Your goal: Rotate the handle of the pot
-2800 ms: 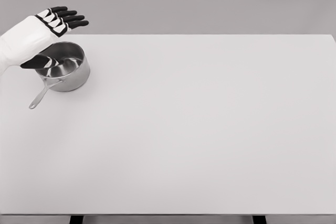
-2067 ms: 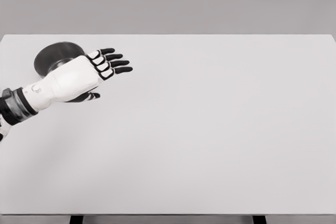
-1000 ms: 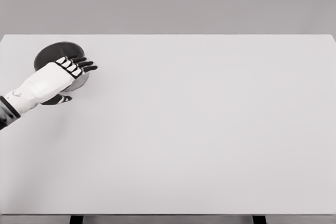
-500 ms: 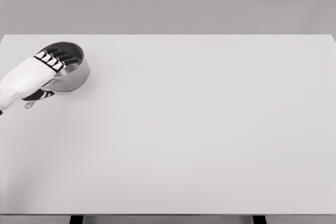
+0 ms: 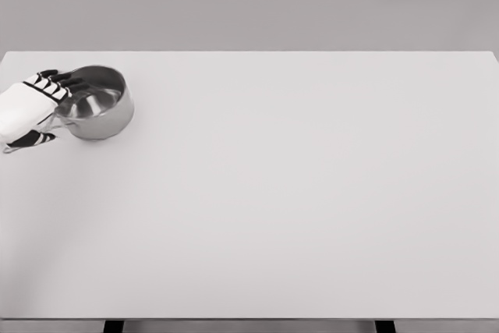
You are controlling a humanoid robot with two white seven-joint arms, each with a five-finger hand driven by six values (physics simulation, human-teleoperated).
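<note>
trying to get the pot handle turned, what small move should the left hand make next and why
Probably close the fingers on the handle before any sweep. The left hand sits at the pot's left side, covering where the handle leaves the wall; only a sliver of handle shows beside it. Whether the fingers already grip it cannot be told, so securing the hold seems the safest step. The pot stands upright on the table.

Left hand (image 5: 27,109) cut off at the picture's 9 o'clock edge; wrist and arm out of frame. It covers the pot (image 5: 97,102) rim's 9 o'clock side and most of the handle, so handle direction is unclear. Whether the fingers (image 5: 48,76) actually grip or just rest against the rim: cannot tell. Table (image 5: 296,193) front edge and legs clipped at 6 o'clock. Right arm not visible.
</note>
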